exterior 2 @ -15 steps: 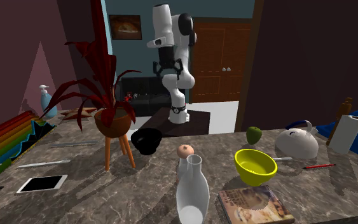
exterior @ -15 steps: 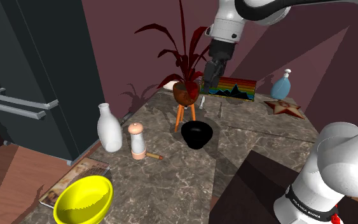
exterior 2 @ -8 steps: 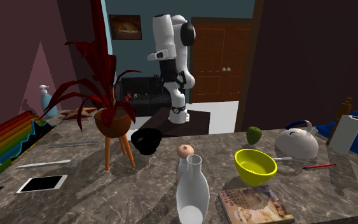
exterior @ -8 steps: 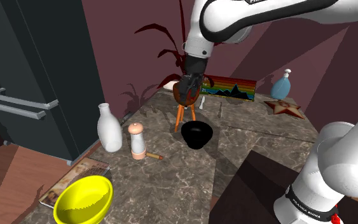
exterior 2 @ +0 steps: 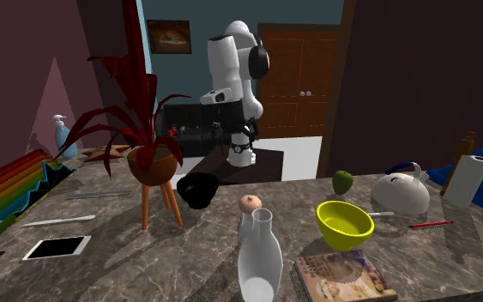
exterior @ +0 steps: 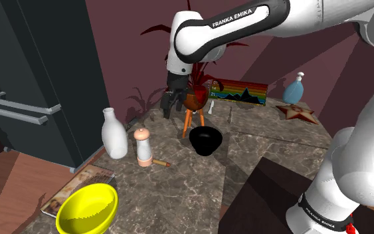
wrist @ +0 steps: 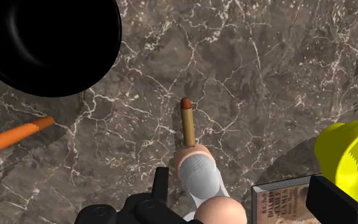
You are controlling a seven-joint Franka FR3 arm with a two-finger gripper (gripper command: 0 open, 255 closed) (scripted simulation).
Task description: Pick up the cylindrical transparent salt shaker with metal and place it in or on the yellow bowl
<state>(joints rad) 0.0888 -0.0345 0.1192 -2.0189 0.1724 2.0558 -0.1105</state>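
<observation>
home kitchen | marble counter [exterior: 265,143] | fridge [exterior: 39,80] | kettle [exterior 2: 405,194]

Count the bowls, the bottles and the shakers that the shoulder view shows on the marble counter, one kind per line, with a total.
Bowls: 2, the yellow bowl and the black bowl
Bottles: 2, the white bottle and the blue bottle
Shakers: 1, the salt shaker
Total: 5

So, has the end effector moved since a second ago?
Yes: the end effector swung left and down in the shoulder view, from right of the plant pot to its left.
</observation>
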